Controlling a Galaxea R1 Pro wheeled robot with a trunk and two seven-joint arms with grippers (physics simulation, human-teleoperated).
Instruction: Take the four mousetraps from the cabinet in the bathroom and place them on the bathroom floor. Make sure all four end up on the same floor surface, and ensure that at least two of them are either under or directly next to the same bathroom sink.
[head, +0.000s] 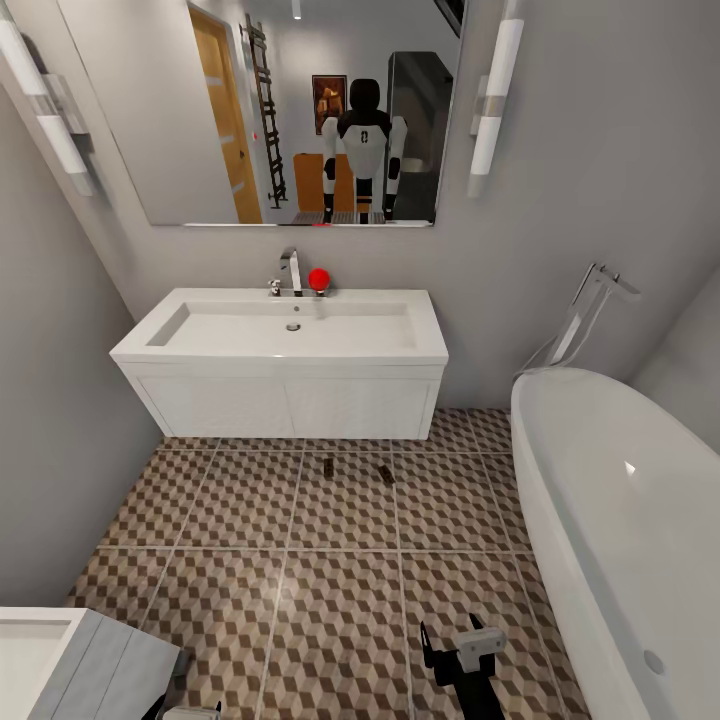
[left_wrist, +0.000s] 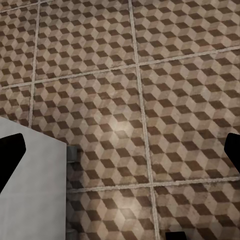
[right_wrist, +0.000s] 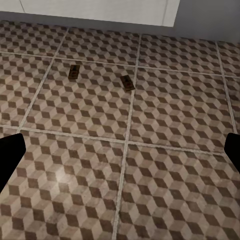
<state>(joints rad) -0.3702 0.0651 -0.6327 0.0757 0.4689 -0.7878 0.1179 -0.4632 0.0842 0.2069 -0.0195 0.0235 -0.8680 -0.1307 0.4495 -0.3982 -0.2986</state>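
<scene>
Head view, going from left to right: a low white drawer unit with a tray top (head: 40, 650) sits at the near left corner, and beside it the tip of the left claw (head: 195, 712) barely peeks in at the lower edge, too little to tell its state there. Further back, the wide white rectangular basin with a chrome tap (head: 290, 325) tops a white wall-hung vanity (head: 290, 405), a small red ball (head: 319, 279) resting just beside the tap and a large wall mirror (head: 300, 110) above reflecting the robot. On the cube-patterned brown, beige and white tiled floor (head: 250, 600), just in front of the vanity, lie 2 tiny brown wooden mousetraps, one (head: 328, 466) left of the other (head: 385, 474), near each other but apart. Nearer the camera, the right claw (head: 452, 655) hangs over bare tiles with its dark fingers spread and nothing between them. A white oval bathtub (head: 620, 520) fills the right side. The left wrist view shows that claw's fingers wide apart over the tiles beside the drawer unit's corner; the right wrist view shows both mousetraps lying flat ahead.
</scene>
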